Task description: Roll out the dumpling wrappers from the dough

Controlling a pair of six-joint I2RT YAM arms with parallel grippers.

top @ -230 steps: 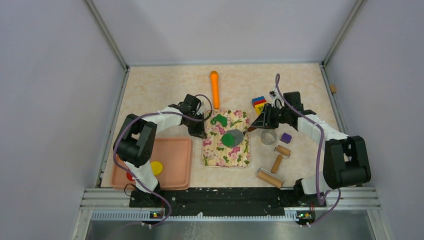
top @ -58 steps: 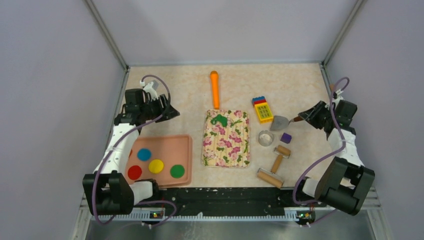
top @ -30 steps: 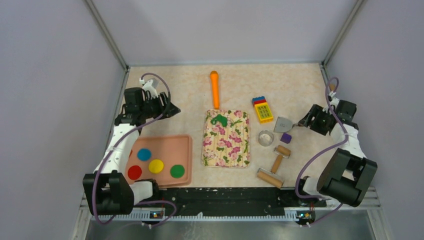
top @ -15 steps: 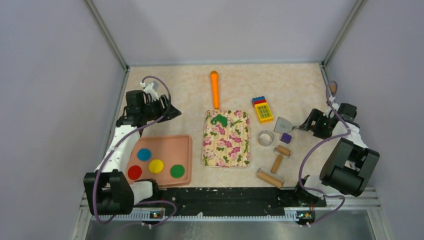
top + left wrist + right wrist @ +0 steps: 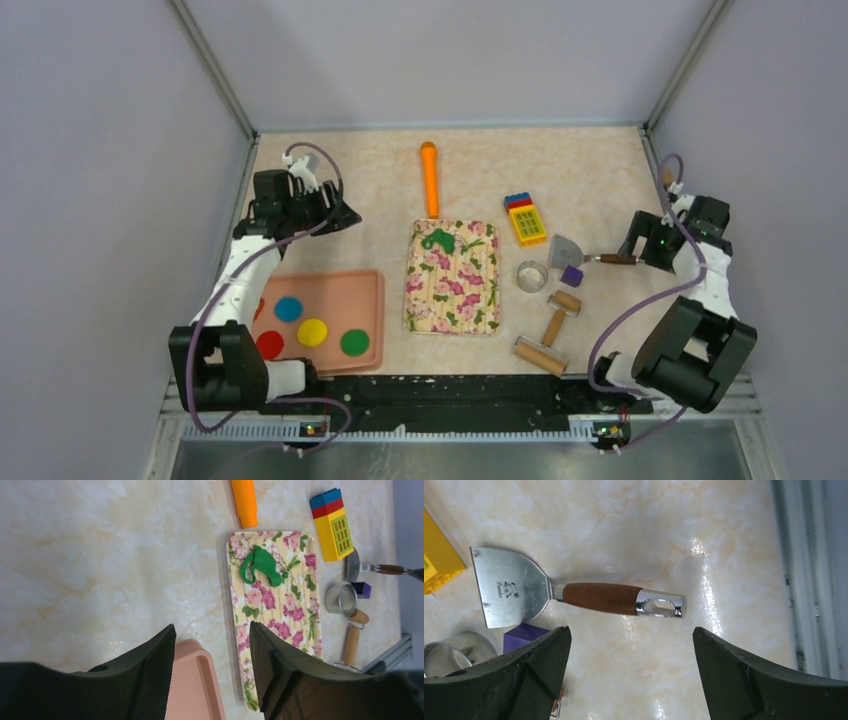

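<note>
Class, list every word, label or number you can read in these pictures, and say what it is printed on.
On the scraper, stamped on its blade: a small brand word beside a tiny logo, too blurred to read surely.
Nothing else bears readable text.

White links [image 5: 238, 270], black joints [image 5: 690, 350] on both arms. Purple cables [image 5: 305, 147] looped alongside. Black wedge fingers [image 5: 145, 680], finely ribbed.

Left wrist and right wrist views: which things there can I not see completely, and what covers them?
Left wrist view: pink tray mostly behind the jaws; its discs appear only in the top view.
Right wrist view: metal ring and purple block partly behind one jaw; yellow block cut off by the left edge.
</note>
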